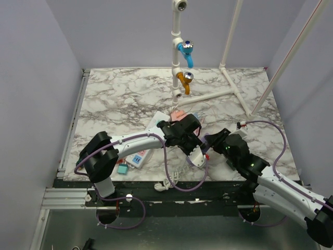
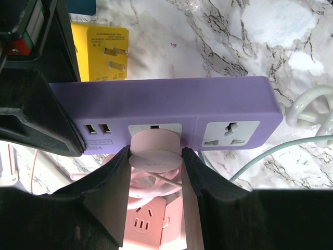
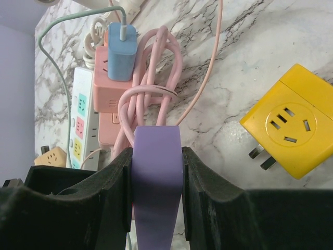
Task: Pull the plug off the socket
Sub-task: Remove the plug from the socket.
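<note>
Grey-veined white marble covers the desk [image 1: 119, 99], which is closed in by pale lilac walls. A white pipe frame [image 1: 229, 78] at the back carries a blue tap [image 1: 186, 52] and an orange tap [image 1: 183, 80].

Near the middle of the desk is a purple power strip [image 2: 171, 112]. The right jaws are clenched across one end of it, with a black pad [image 3: 117, 192] pressed against each long side.

The pink plug [image 2: 155, 151] is round-bodied and sits fully seated in the strip's middle socket. No cord leads away from its face. The left jaws are clamped on the plug, one pad [image 2: 112, 187] touching each side of the round body.

Pale lettering on the plug's face is too faint to read. Left of that socket are two USB ports [image 2: 104, 128] with a line of tiny grey print below them, which is illegible. To its right is a universal socket [image 2: 231, 134].

Just beyond the strip lies a yellow cube adapter [image 3: 291, 122] with its prongs exposed. The block of fine print on its pronged face cannot be made out.

On the other side of the strip a pink power strip [image 3: 106, 88] carries a blue charger [image 3: 120, 52]. A looped bundle of pink cable [image 3: 151, 94] lies just beside them. Next to the pink strip is a white strip with coloured sockets [image 3: 80, 122]. A white coiled cable [image 2: 312, 109] lies by the purple strip's far end.
</note>
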